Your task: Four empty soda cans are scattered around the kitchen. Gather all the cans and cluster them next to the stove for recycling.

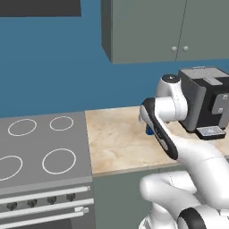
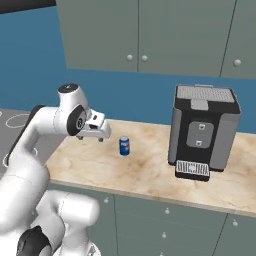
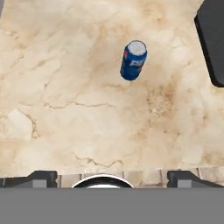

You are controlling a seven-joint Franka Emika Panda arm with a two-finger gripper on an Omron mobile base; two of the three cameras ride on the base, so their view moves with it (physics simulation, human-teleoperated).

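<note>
Your gripper (image 3: 112,177) hangs over the marble counter (image 3: 65,109), fingers spread wide and holding nothing. Ahead of it, toward the coffee machine (image 2: 202,131), the blue soda can (image 3: 133,60) stands upright, well apart.

The soda can (image 2: 124,146) stands on the counter (image 2: 150,170), between the stove (image 1: 42,152) and the coffee machine (image 2: 202,131).

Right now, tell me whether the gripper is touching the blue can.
Apart. In the right base view, bare counter shows between the gripper and the upright blue can; the hand view shows the can ahead of the fingertips.
</note>
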